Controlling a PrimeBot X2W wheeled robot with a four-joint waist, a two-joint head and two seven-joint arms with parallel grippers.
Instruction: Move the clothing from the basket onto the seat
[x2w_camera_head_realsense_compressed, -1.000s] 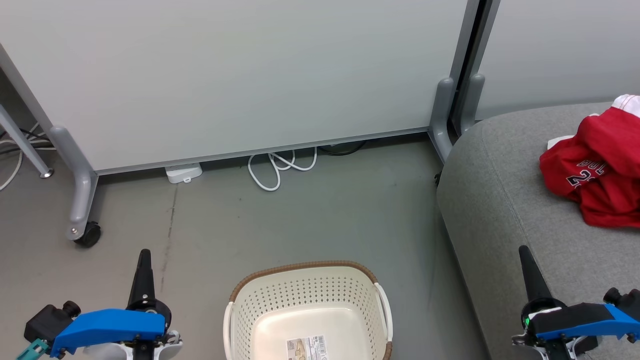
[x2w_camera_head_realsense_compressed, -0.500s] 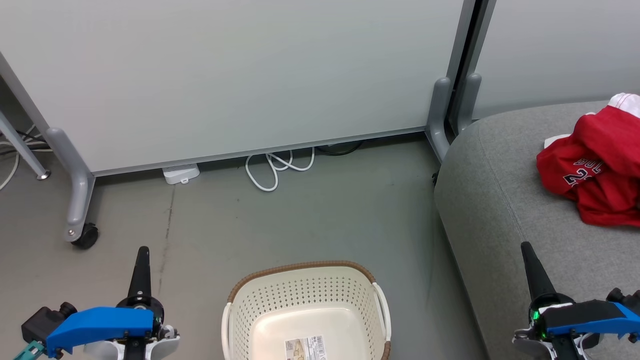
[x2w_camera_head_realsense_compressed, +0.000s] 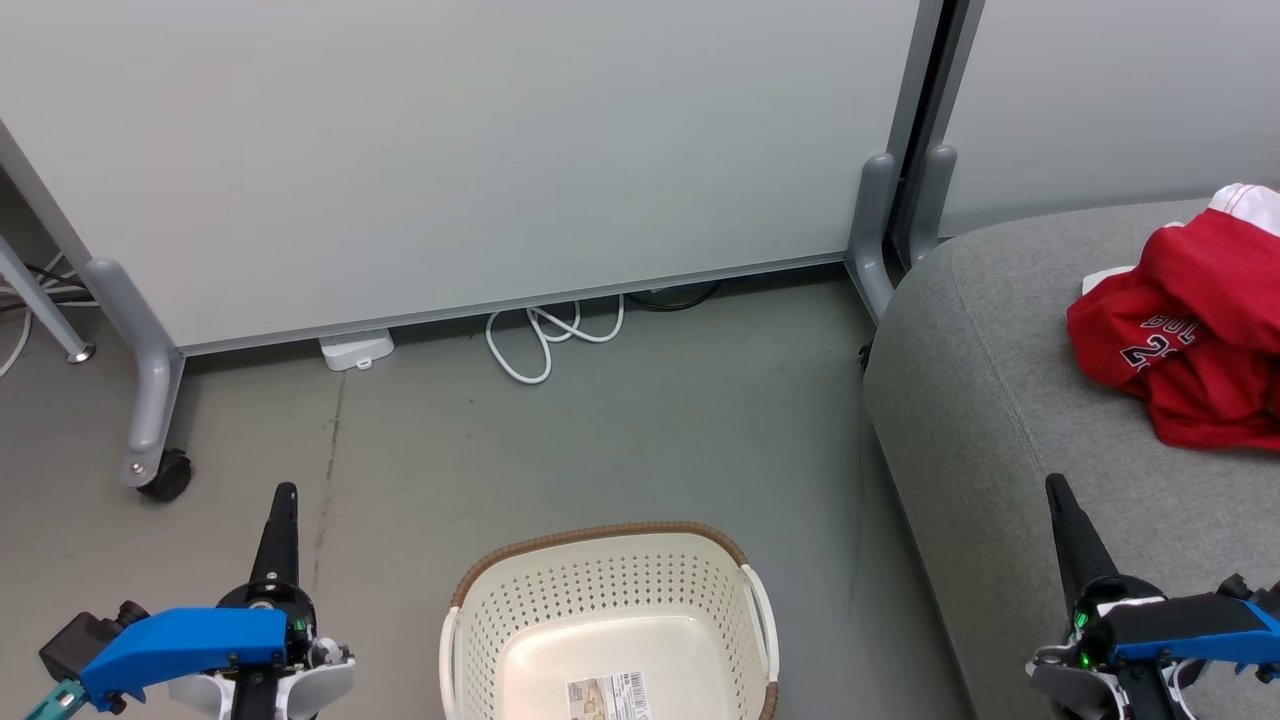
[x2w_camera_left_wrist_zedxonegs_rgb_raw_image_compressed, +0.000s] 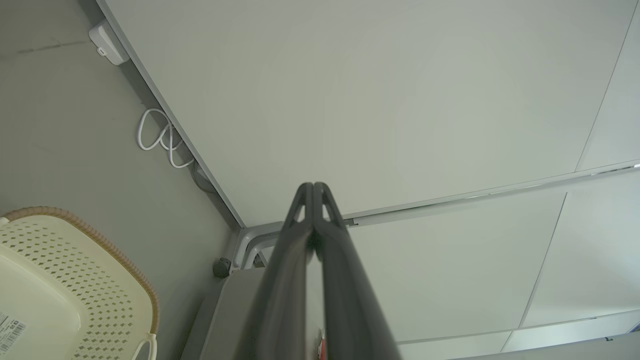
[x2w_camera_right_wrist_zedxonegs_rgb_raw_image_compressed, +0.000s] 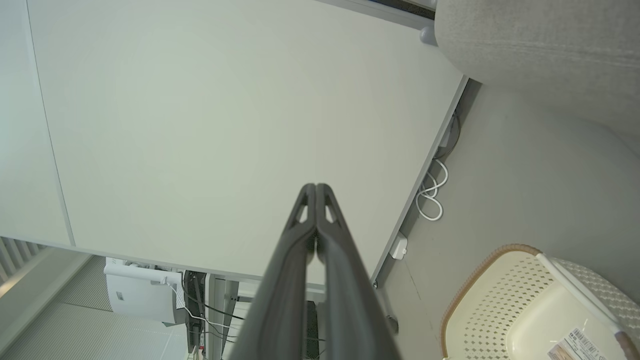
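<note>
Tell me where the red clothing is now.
Head view, far right: the crumpled bright red sports clothing lies on the light grey fabric sofa seat.

Positions by clock face centred on the basket, 12 o'clock straight ahead of the robot.

- Basket (x2w_camera_head_realsense_compressed: 600, 528): on the floor (x2w_camera_head_realsense_compressed: 640, 440), nearest the robot; a label (x2w_camera_head_realsense_compressed: 605, 697) lies on its bottom.
- Partition panel (x2w_camera_head_realsense_compressed: 450, 150): 12 o'clock, upright behind everything on the floor.
- Cable coil (x2w_camera_head_realsense_compressed: 550, 340): 12 o'clock, at the panel's foot.
- Adapter (x2w_camera_head_realsense_compressed: 355, 350): 11 o'clock, left of the coil.
- Caster (x2w_camera_head_realsense_compressed: 165, 475): 10 o'clock.
- Seat (x2w_camera_head_realsense_compressed: 1000, 400): 2 to 3 o'clock, right of the basket and apart from it.
- Clothing (x2w_camera_head_realsense_compressed: 1190, 340): 2 o'clock, on the seat.
- Left gripper (x2w_camera_head_realsense_compressed: 285, 492): 9 o'clock, over the floor.
- Right gripper (x2w_camera_head_realsense_compressed: 1055, 485): 3 o'clock, over the seat's near part.
</note>
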